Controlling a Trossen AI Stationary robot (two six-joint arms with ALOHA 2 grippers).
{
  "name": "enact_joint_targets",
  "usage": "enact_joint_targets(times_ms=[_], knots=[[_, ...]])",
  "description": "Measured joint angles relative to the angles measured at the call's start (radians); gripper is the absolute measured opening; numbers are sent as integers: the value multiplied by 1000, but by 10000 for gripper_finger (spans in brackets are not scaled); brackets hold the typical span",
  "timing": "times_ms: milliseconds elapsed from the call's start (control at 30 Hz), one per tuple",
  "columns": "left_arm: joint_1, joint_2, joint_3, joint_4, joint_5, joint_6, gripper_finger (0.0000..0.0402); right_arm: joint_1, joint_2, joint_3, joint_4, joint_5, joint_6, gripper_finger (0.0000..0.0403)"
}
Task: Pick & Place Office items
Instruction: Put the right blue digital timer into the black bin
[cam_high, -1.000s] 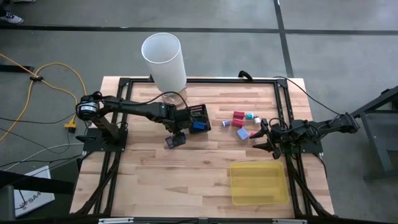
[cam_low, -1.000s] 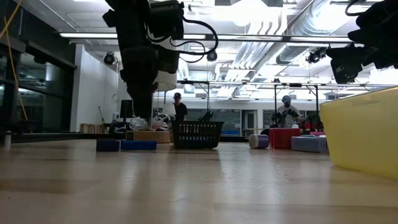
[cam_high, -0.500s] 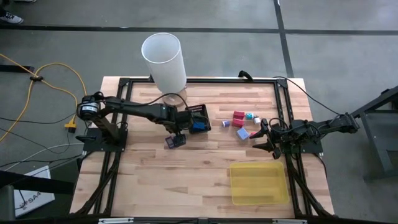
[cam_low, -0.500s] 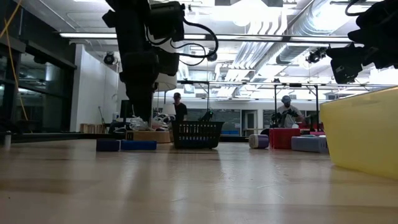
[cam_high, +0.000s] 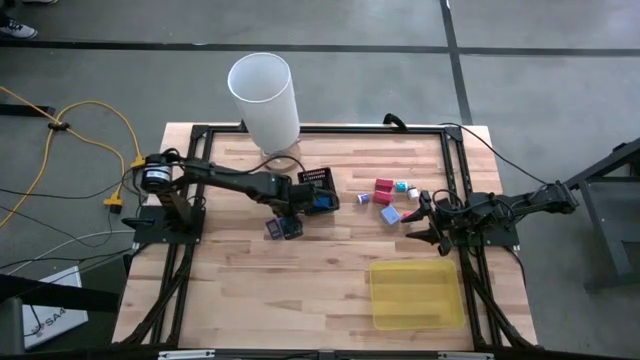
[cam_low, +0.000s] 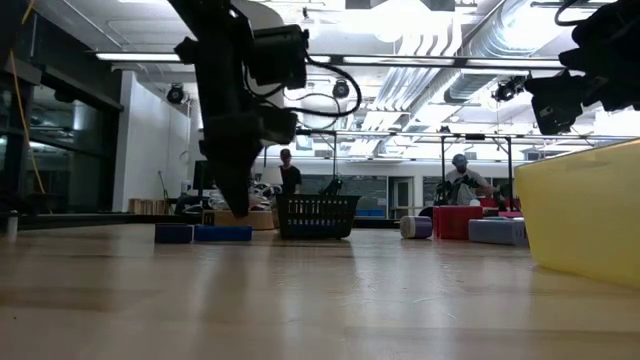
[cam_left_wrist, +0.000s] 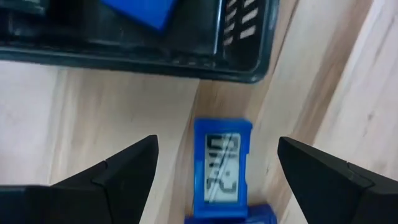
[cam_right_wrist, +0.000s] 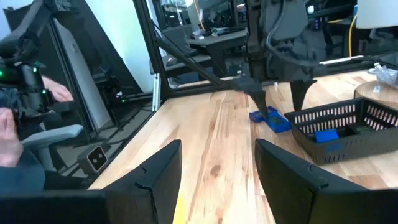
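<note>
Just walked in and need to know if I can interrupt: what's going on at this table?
The left gripper hangs open over a small blue item lying on the wood beside the black mesh box, which already holds a blue piece. It holds nothing. The right gripper waits open and empty near the right edge, by a cluster of red, purple and pale blocks. The yellow tray sits at the front right.
</note>
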Motion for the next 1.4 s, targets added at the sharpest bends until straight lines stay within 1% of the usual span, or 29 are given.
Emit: enact_joint_targets(times_ms=[300,667,1067,1200,1400], knots=[[-3,32,-3,38,10,-2,323,0,2,0,-1,0,0,190],[-34,63,-4,36,-33,-13,323,0,7,0,-2,-3,0,190],[-25,79,-3,36,-38,-21,323,0,7,0,-2,-3,0,190],[-25,79,-3,36,-38,-21,314,0,7,0,-3,-3,0,190],[-25,79,-3,36,-38,-21,290,0,7,0,-3,-3,0,190]])
